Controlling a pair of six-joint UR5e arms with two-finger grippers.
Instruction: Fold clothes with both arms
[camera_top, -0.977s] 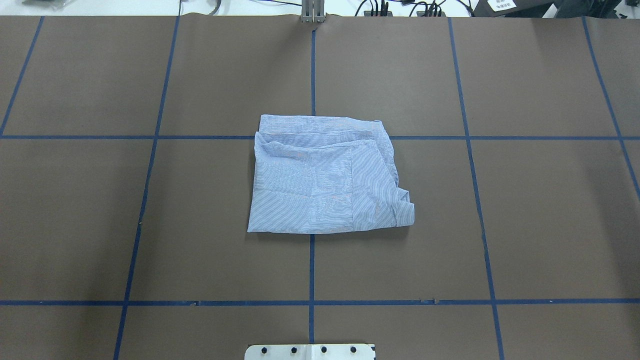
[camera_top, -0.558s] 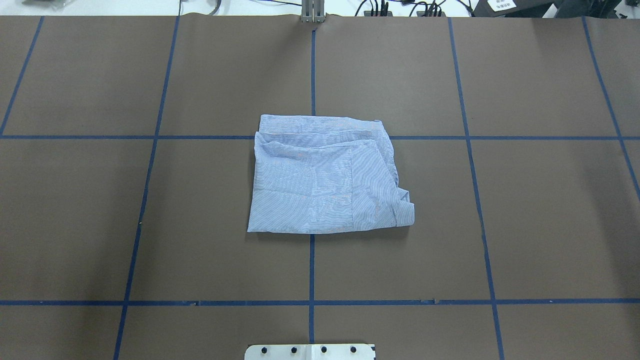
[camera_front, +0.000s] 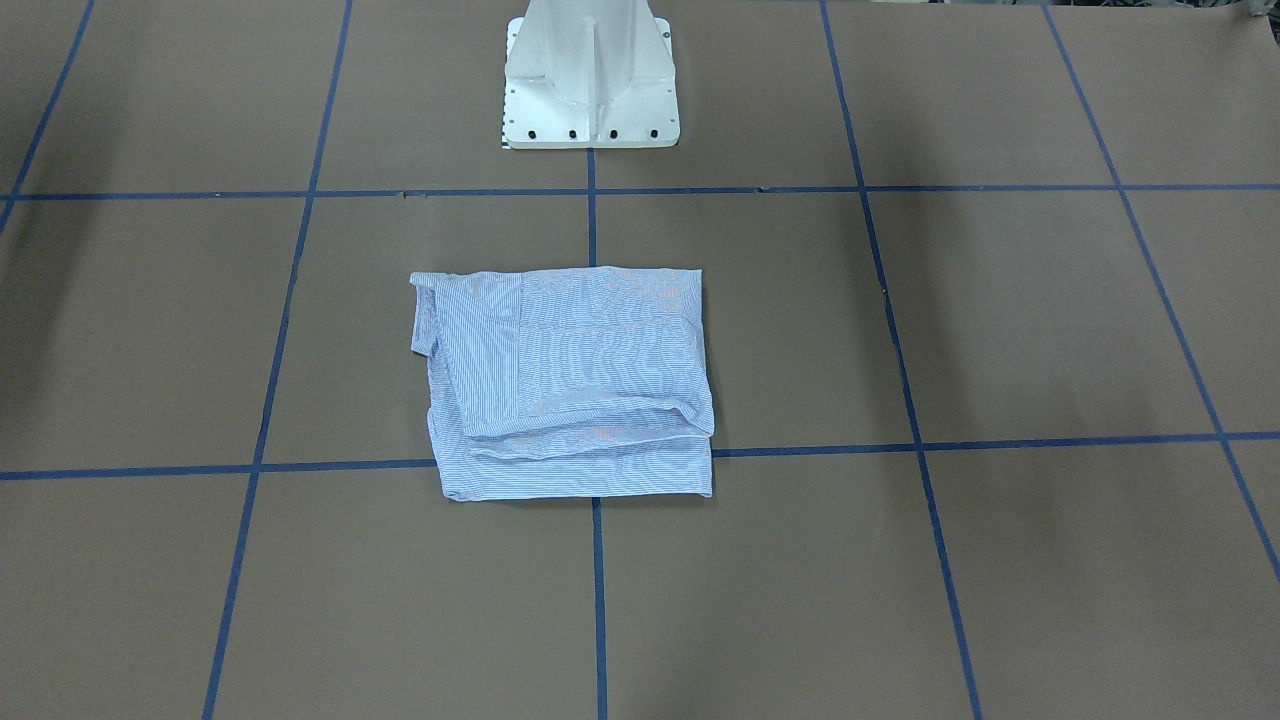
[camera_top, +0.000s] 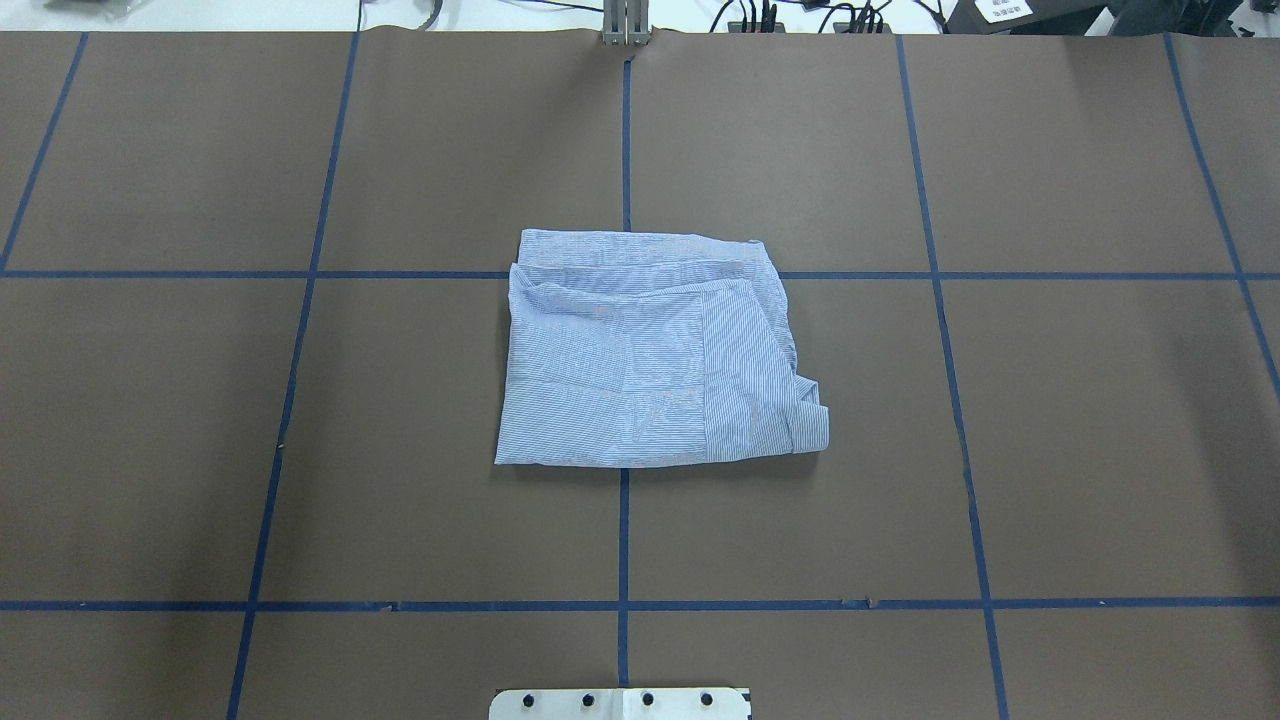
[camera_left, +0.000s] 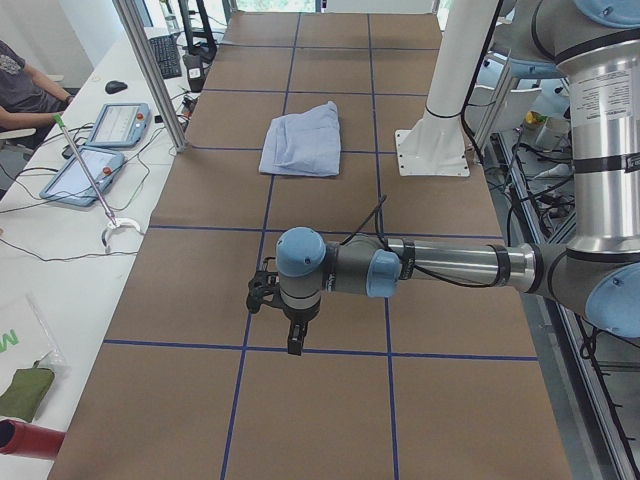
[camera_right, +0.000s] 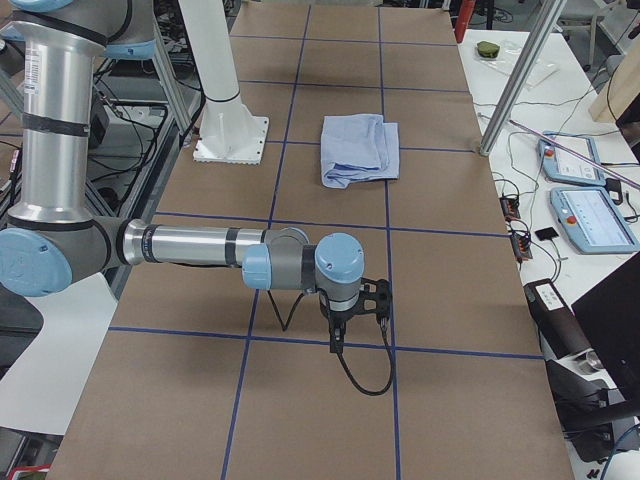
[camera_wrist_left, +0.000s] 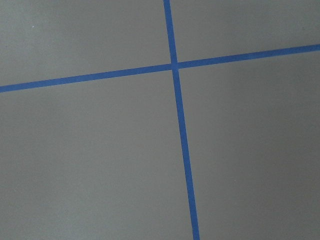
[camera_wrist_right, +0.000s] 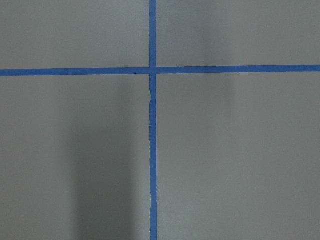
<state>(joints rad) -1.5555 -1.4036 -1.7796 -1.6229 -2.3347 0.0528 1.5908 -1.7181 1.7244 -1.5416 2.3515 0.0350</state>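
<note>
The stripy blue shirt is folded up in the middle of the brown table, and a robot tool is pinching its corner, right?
No. The shirt is folded in the middle of the brown table, but no tool is pinching it. The overhead view shows it lying alone; the side views show the left tool and right tool over bare table, away from it.

folded light blue striped shirt (camera_top: 650, 350), flat; left arm (camera_left: 450, 265) and right arm (camera_right: 190, 245) well away

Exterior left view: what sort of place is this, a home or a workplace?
Probably a robotics lab: the left arm reaches over a table gridded with blue tape, and teach pendants lie on a side bench where a person sits.
</note>
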